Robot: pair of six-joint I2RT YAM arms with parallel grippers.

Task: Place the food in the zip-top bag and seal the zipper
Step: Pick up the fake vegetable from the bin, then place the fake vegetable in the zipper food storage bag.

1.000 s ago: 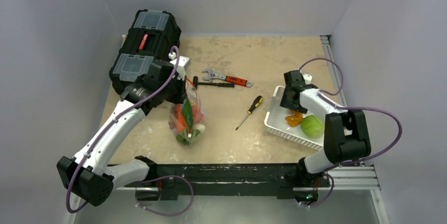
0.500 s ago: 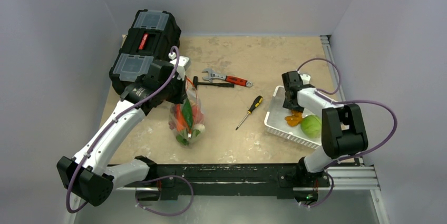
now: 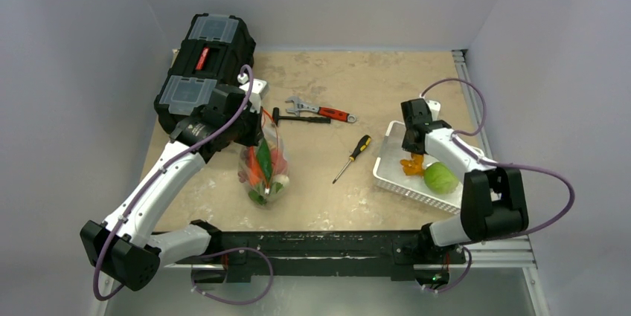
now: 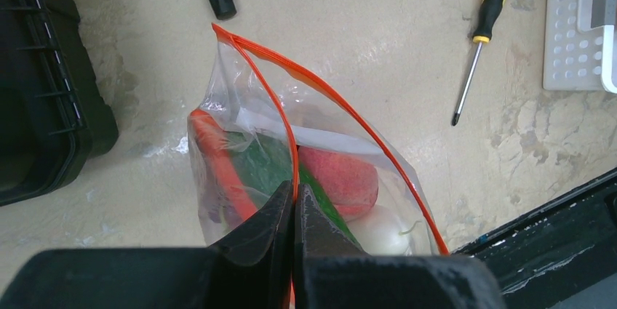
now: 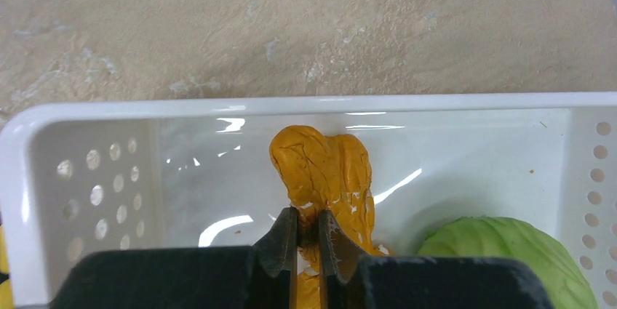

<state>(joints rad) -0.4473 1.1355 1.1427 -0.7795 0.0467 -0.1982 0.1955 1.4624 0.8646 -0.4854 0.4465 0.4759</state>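
**Top external view: one bag at left of centre, one basket at right**

- Zip-top bag (image 3: pixel 262 167): clear, standing on the table (image 3: pixel 357 78) just near of the black toolbox (image 3: pixel 205 71). Mouth agape, the two sides of the zipper (image 4: pixel 342 105) spread apart.
- Left gripper (image 4: pixel 295 207): fingers pressed together, clamped on the left side of the zipper.
- Food in the bag: orange carrot (image 4: pixel 218 171), green piece (image 4: pixel 258 167), red piece (image 4: pixel 338 174), white radish (image 4: pixel 382 229).
- White basket (image 3: pixel 394 178): at the right edge of the table. It holds an orange piece (image 5: pixel 324 167) and a leafy green head (image 5: pixel 502 251), the two touching.
- Right gripper (image 5: pixel 305 240): inside the basket, fingers nipped on the middle of the orange piece.
- Loose tools, between bag and basket: screwdriver (image 3: pixel 352 158); farther back, a red-handled wrench (image 3: pixel 321 112).
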